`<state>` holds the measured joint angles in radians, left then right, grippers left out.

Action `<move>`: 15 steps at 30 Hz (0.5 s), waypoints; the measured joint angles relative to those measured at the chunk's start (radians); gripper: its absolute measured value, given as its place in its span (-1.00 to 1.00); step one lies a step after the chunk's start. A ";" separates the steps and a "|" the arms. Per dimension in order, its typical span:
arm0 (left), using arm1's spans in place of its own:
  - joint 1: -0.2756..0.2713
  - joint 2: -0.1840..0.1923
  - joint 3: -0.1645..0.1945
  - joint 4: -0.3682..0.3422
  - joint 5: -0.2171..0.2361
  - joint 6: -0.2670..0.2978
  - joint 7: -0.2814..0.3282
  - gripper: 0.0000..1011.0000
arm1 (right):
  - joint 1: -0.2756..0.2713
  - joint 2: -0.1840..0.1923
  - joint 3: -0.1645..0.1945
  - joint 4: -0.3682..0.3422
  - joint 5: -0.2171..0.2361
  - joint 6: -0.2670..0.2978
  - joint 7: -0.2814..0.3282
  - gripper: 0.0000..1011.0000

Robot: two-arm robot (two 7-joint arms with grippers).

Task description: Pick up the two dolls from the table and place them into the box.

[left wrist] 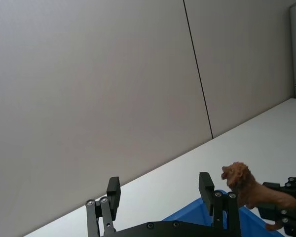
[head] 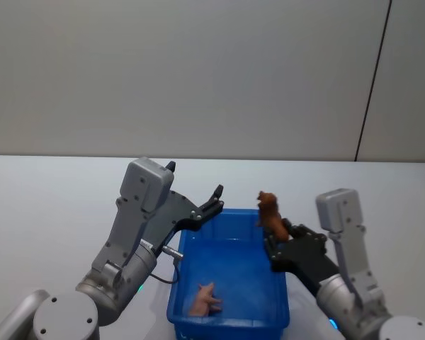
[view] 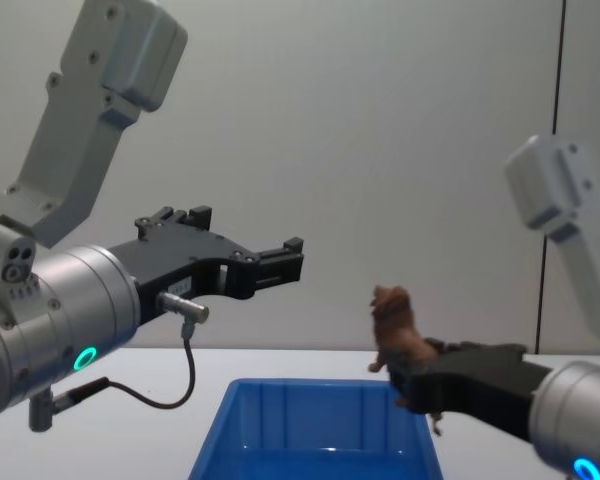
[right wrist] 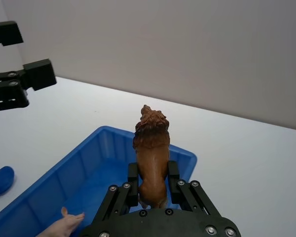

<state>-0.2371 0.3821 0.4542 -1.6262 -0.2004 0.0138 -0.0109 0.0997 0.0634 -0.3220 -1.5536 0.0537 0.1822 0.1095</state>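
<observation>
Right gripper: jaws were clamped on the brown doll, one pad on each flank near its hindquarters, with no slack visible.
Right gripper place: lower right of the head view, reaching in toward the right rim of the box.
Brown doll place: right of centre in the head view, held in the air over the box's far right corner, clear of the desk. In the chest view it sat just right of centre, above the box's right wall.
Brown doll heading: its long axis ran straight out from the jaws, with the maned head leading toward the back wall. From the chest view the body was tilted steeply, head up and hind legs down at the jaws.
Left gripper: jaws stood wide apart and held nothing.
Left gripper place: left of centre in the head view, over the box's far left corner. In the chest view it was upper left of centre, well above the box.
Pale doll: lay inside the box on its floor, near the front wall, lower middle of the head view.
Pale doll heading: the long axis ran roughly lower left to upper right. I could not tell which end was the head.
Box place: on the desk, lower centre of the head view, between the two arms.
</observation>
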 joint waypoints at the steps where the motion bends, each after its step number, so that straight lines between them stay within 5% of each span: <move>1: 0.000 0.000 0.000 0.000 0.000 0.000 0.000 0.98 | 0.004 -0.003 -0.001 0.005 -0.001 0.003 0.006 -0.34; 15: 0.000 0.000 0.000 0.000 0.000 0.000 0.000 0.98 | 0.059 -0.046 -0.023 0.102 -0.018 0.012 0.055 0.42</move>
<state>-0.2371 0.3821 0.4542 -1.6262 -0.2004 0.0138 -0.0109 0.1583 0.0176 -0.3446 -1.4513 0.0355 0.1941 0.1643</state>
